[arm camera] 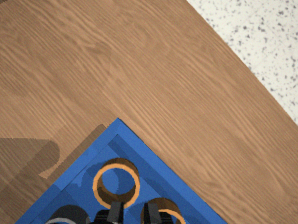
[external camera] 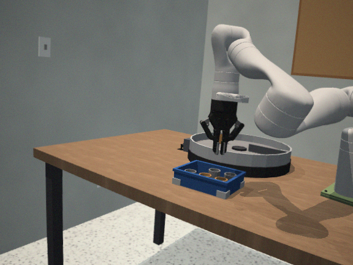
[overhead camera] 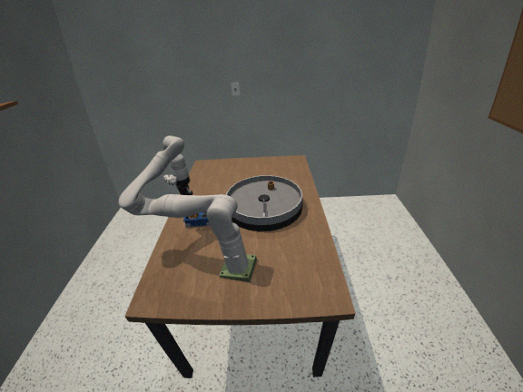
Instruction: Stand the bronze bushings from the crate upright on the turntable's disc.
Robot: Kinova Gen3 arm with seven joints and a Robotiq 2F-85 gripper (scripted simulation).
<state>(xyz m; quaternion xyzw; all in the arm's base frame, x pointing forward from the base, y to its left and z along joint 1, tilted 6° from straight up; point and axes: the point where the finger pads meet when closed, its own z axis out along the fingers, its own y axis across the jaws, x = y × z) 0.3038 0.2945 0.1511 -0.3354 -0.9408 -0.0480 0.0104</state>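
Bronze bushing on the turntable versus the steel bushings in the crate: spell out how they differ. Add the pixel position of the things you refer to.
The bronze bushing (overhead camera: 271,185) is orange-brown; the steel bushings (external camera: 214,172) are grey. The bronze one stands on the turntable's disc (overhead camera: 247,200), while the steel ones sit in the blue crate (external camera: 199,183) (arm camera: 119,126). Both kinds are short, round sleeves.

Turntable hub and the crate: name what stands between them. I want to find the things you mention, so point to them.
The turntable's raised rim (overhead camera: 268,220) (external camera: 245,157) stands between the hub (overhead camera: 263,198) (external camera: 239,148) and the crate (overhead camera: 196,222) (external camera: 200,184), as the exterior view shows.
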